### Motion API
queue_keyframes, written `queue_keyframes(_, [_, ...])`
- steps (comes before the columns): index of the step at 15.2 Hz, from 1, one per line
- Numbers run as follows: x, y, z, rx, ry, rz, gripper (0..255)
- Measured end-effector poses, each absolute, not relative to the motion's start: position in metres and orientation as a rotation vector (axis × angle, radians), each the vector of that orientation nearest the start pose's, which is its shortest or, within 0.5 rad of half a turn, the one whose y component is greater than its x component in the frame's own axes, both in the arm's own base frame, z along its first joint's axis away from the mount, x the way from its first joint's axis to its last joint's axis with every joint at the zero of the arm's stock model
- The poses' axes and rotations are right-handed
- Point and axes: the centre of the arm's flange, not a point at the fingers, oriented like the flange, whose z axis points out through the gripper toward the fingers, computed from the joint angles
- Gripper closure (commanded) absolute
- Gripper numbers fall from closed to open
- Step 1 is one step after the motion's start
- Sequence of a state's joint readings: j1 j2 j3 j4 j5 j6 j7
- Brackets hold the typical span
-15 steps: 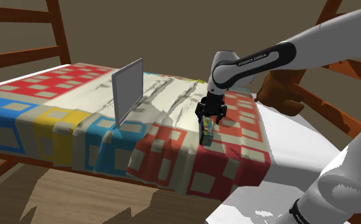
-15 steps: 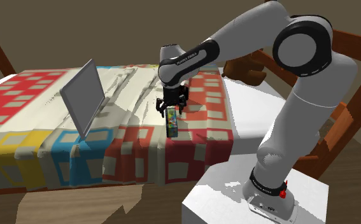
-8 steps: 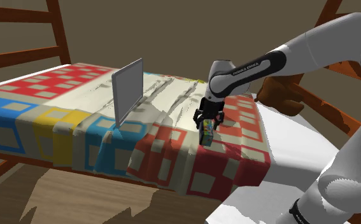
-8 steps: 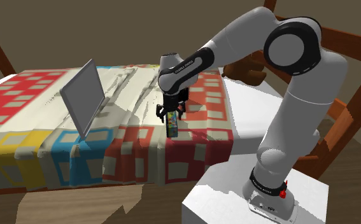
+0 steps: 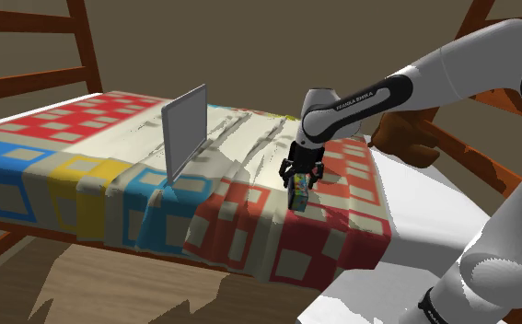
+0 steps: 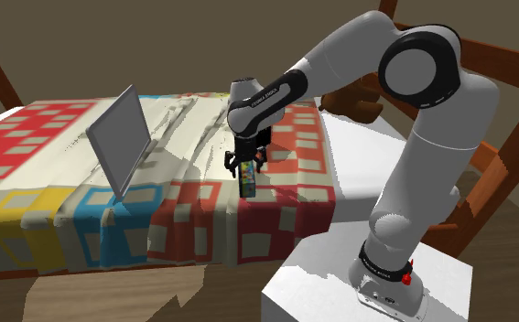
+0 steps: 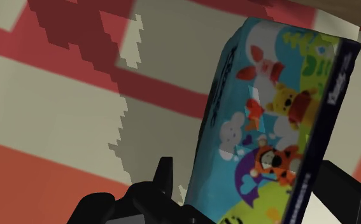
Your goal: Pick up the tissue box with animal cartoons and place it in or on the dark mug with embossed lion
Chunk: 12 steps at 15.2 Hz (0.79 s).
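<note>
The box (image 5: 299, 196) stands on end on the bed (image 5: 84, 175), right of centre in the shoulder view, on a red-and-grey patch of the quilt (image 5: 249, 221) near the bed's front edge. In the second exterior view the box (image 6: 247, 183) sits at the middle of the frame. Its face (image 7: 268, 121) is blue, with a tiger, a yellow bear and a pink piglet drawn on it, and one side is dark.

The gripper (image 5: 301, 182) points straight down and straddles the top of the box, as the second exterior view (image 6: 247, 169) and the wrist view (image 7: 249, 184) both show. I cannot tell whether it clamps the box or merely flanks it.

A grey panel (image 5: 185, 131) stands tilted on the quilt left of centre, well apart from the box. A brown thing (image 5: 406, 136) lies at the upper right, behind the arm (image 5: 369, 92); I cannot tell what it is. Wooden rails (image 5: 29, 83) rise at the upper left. The white stand (image 6: 321, 274) fills the lower right of the second exterior view.
</note>
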State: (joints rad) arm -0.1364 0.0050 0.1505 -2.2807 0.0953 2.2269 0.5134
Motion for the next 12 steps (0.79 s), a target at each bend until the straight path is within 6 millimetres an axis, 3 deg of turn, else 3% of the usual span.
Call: queue_keyframes(12, [0.5095, 0.0105, 0.3537, -2.963, 0.852, 0.117, 255])
